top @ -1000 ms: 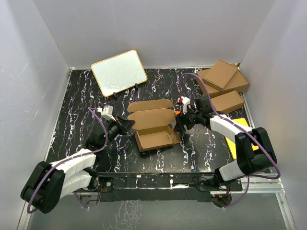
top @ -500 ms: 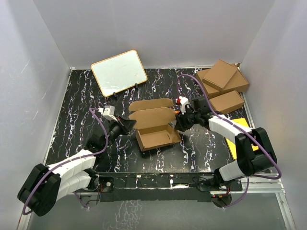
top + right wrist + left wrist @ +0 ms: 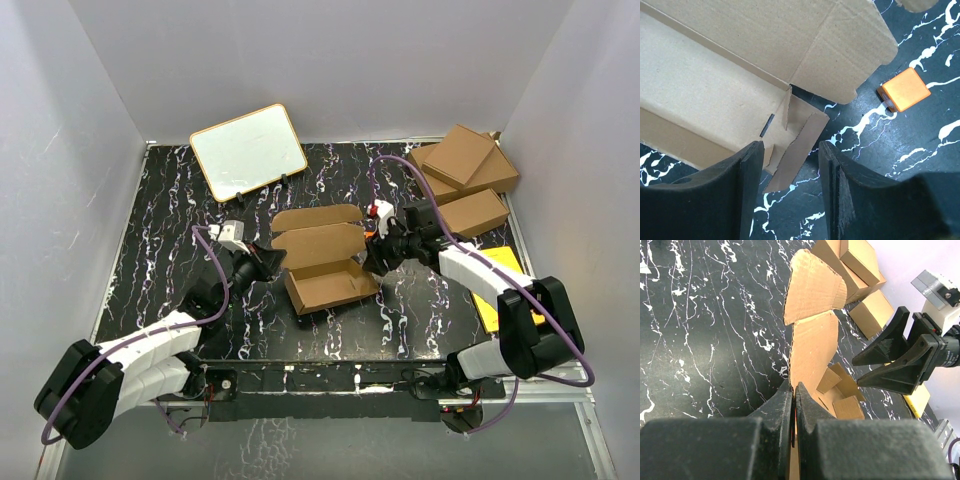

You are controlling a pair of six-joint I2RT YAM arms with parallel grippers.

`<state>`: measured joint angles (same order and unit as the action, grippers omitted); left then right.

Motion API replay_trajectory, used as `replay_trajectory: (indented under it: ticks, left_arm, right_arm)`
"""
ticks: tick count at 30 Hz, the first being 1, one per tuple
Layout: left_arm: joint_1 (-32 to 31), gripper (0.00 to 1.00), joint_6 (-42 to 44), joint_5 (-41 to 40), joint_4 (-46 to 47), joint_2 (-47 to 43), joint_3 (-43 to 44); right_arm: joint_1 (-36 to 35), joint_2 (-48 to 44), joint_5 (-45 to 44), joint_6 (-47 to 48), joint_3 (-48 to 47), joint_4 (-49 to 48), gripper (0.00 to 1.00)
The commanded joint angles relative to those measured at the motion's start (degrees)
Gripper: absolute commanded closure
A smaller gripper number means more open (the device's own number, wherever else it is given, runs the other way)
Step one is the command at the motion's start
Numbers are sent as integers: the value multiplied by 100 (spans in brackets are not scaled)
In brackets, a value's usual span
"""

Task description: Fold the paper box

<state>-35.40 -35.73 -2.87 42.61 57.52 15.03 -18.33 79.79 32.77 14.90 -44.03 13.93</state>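
Note:
The paper box (image 3: 325,265) lies partly folded in the middle of the table, tray walls raised and the lid panel (image 3: 315,220) standing behind. My left gripper (image 3: 272,262) is shut on the left edge of the box's lid panel; in the left wrist view the thin cardboard edge (image 3: 812,340) is pinched between the jaws of the left gripper (image 3: 793,390). At the box's right end, my right gripper (image 3: 375,255) is open. In the right wrist view that gripper (image 3: 790,167) straddles the loose side flap (image 3: 797,145) without touching it.
A whiteboard (image 3: 248,150) leans at the back left. Three larger brown cartons (image 3: 465,165) are stacked at the back right. A yellow sheet (image 3: 497,290) lies under the right arm. A small orange block (image 3: 903,90) sits on the table by the box's right end.
My left gripper has pushed a little to the right, still shut on the lid panel's left edge. The right gripper's jaws narrowed beside the right flap.

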Motion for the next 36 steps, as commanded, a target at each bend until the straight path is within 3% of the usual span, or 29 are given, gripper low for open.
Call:
replay_trajectory:
  ticks: [1, 10, 19, 22, 36]
  left_arm:
    - [-51, 100, 100, -168, 25, -128, 245]
    - [-102, 100, 84, -212, 35, -107, 265]
    - [-151, 100, 111, -315, -83, -177, 340]
    - [-151, 100, 110, -318, -87, -114, 381]
    - [-152, 100, 516, -408, 255, 754, 794]
  right_arm:
    - [-26, -93, -40, 55, 67, -164, 48]
    - [-148, 187, -371, 70, 79, -181, 50]
    - [-258, 76, -615, 123, 14, -159, 82]
    - [-259, -62, -738, 139, -36, -188, 86]
    - [-198, -415, -480, 217, -513, -201, 91]
